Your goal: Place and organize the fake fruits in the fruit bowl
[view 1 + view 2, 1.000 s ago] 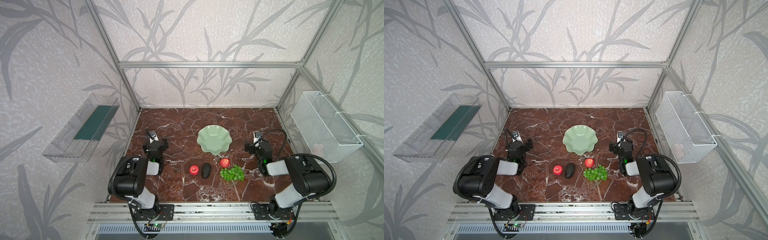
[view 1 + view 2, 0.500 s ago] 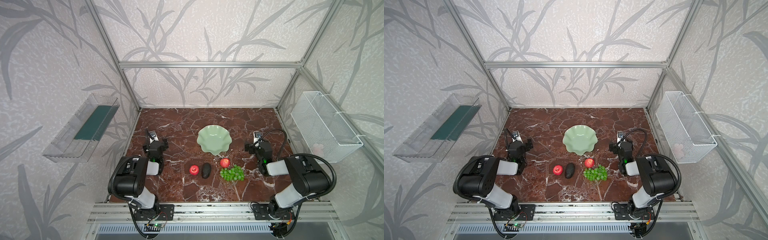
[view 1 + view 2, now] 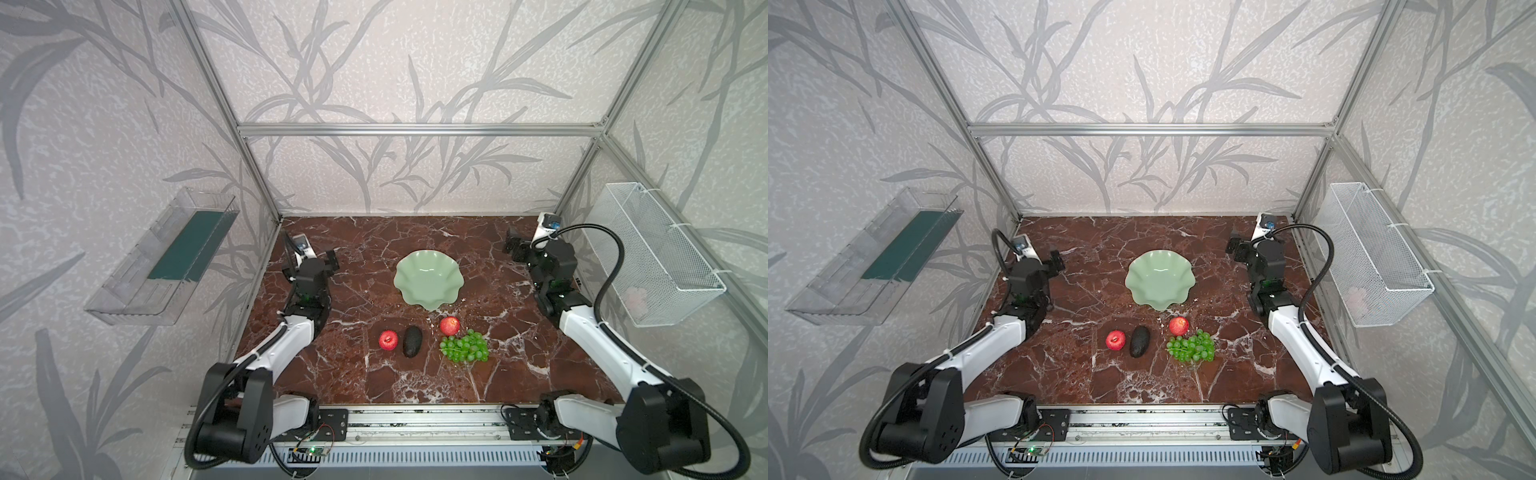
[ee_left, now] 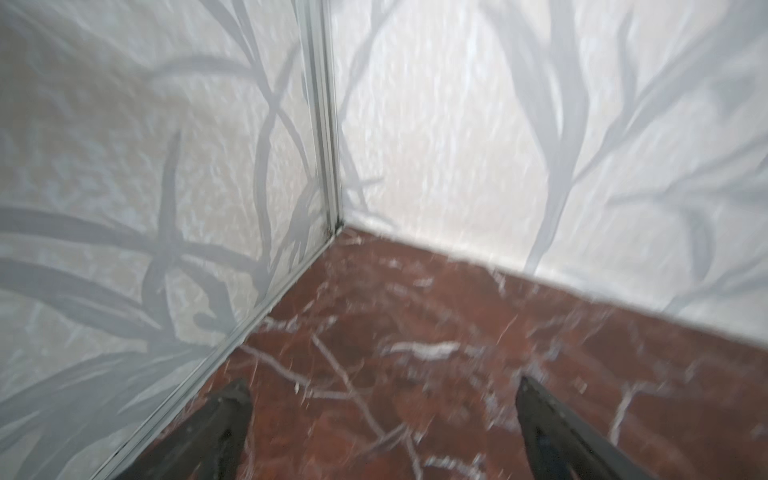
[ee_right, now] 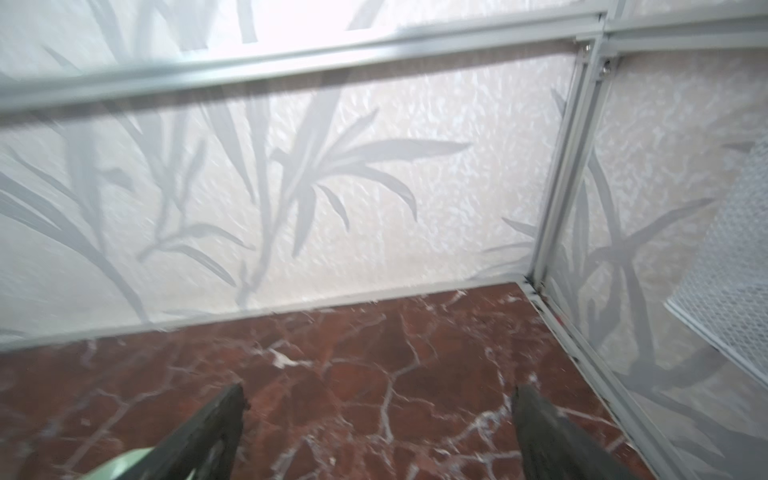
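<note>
both arms have unfolded since the earlier frames: the elbows now sit out over the front rail and the wrists have lifted, the right one more markedly. fruits and bowl lie as they did.

left gripper (image 3: 331, 258) and right gripper (image 3: 513, 249) both stand with jaws spread wide and nothing between them. the blurred wrist views show mostly the marble tabletop (image 4: 415, 316) and wall beyond the fingers (image 4: 232, 415).

key relation: both grippers point toward the back corners, while the fruits lie in a row behind them, toward the front and the middle of the table. from left to right in both top views the row runs left apple (image 3: 387, 340), avocado (image 3: 412, 341), right apple (image 3: 450, 326) and grapes (image 3: 464, 345). the right apple sits just beside the grapes. the avocado's long axis runs roughly front to back, slightly tilted.

the fruit bowl (image 3: 428, 279) is empty and stands beyond the row, between the two grippers; a sliver of its rim (image 5: 116, 465) shows in the right wrist view. judged by position, the left arm is nearer the left apple and avocado, the right arm nearer the right apple and grapes. either must turn back toward the front before descending.

no brand, label or legible writing appears in any view.
</note>
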Robot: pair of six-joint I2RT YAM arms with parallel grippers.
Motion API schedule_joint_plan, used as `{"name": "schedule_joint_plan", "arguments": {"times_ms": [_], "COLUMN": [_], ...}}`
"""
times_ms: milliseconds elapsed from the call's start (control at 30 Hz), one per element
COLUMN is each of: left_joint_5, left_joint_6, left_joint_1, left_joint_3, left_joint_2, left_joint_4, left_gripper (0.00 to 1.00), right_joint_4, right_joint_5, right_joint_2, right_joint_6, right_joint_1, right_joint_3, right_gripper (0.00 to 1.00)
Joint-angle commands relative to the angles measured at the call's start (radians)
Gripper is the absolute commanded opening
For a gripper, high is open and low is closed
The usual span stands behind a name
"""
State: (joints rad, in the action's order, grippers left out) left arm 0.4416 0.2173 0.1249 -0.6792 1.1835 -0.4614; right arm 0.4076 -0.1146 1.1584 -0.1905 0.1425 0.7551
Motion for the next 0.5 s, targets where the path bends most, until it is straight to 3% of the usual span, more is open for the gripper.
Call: {"name": "schedule_joint_plan", "arguments": {"times_ms": [0, 133, 267, 400, 467], "left_joint_5": [-0.137, -0.237, -0.21, -0.177, -0.214], "left_joint_6": [0.155, 0.137, 0.064, 0.051, 0.072], "left_joint_1": [-0.01, -0.017, -0.016, -0.018, -0.023], "left_joint_3": [-0.074, -0.162, -0.26, -0.233, -0.229], "left_joint_2": [-0.108, -0.199, -0.189, -0.166, -0.164], "left_joint_4": [0.261, 0.485, 0.728, 0.743, 0.734], "left_gripper": [0.99, 0.97, 0.97, 0.97, 0.97], "right_joint_4": [-0.088, -0.341, -0.62, -0.698, -0.712], "right_joint_5": [0.238, 0.301, 0.249, 0.209, 0.182], "right_joint_2": [0.019, 0.012, 0.029, 0.057, 0.076], "right_joint_6": [-0.1, -0.099, -0.066, -0.103, -0.127], "right_joint_1": [-0.004, 0.027, 0.141, 0.277, 0.343], "right_joint_3": [-0.11, -0.075, -0.02, -0.009, 0.003], "right_gripper": [0.99, 0.99, 0.97, 0.96, 0.95]}}
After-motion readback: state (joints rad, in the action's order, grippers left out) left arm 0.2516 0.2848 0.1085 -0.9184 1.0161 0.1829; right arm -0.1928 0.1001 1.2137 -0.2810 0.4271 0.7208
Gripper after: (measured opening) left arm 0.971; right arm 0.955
